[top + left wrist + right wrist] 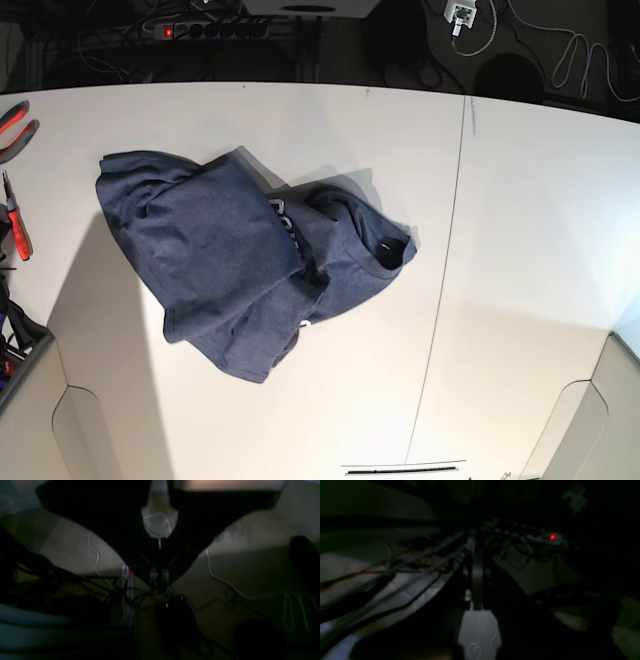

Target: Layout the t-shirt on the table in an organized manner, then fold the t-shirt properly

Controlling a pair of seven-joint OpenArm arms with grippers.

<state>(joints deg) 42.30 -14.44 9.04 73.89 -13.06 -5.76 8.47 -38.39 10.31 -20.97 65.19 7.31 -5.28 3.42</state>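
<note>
The navy-blue t-shirt (pixel 240 265) lies crumpled and folded over itself on the left half of the white table (pixel 520 200). Its collar (pixel 390 250) points right, and a bit of white lettering shows in the folds. No gripper shows in the base view. The left wrist view is dim: my left gripper (pixel 159 580) has its two pads together and holds nothing, over cables and floor. The right wrist view is very dark: my right gripper (pixel 476 555) shows as one narrow closed strip, empty, pointing at wires. The shirt shows in neither wrist view.
A thin dark seam (pixel 445 270) crosses the table right of the shirt. Red-handled pliers (pixel 15 130) lie at the left edge. A power strip (pixel 210 28) and white cables (pixel 580 50) lie behind the far edge. Pale panels lie at the front corners (pixel 60 420) (pixel 590 420).
</note>
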